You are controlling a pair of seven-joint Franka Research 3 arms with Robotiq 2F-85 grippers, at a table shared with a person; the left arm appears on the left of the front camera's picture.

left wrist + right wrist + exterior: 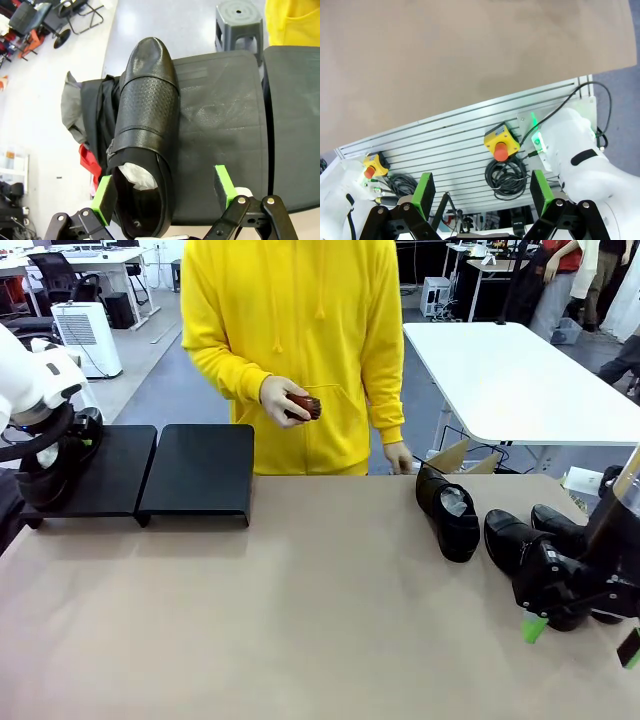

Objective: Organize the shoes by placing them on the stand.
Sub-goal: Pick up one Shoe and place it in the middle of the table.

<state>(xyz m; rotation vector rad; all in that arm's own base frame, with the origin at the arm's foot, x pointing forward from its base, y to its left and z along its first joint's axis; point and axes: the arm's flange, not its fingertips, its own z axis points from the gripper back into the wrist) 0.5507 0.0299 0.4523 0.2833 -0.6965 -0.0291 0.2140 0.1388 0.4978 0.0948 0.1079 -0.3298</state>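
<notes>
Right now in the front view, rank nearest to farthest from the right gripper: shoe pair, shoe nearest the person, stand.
1. Shoe pair: just behind the right gripper, table's right side.
2. Shoe nearest the person: right of centre.
3. Stand: far left.

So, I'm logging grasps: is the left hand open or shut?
Open: the left hand has its green pads wide apart, one well clear of the shoe on the stand.

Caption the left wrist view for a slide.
Open left gripper straddles the heel of a shoe lying along the edge of the stand.
</notes>
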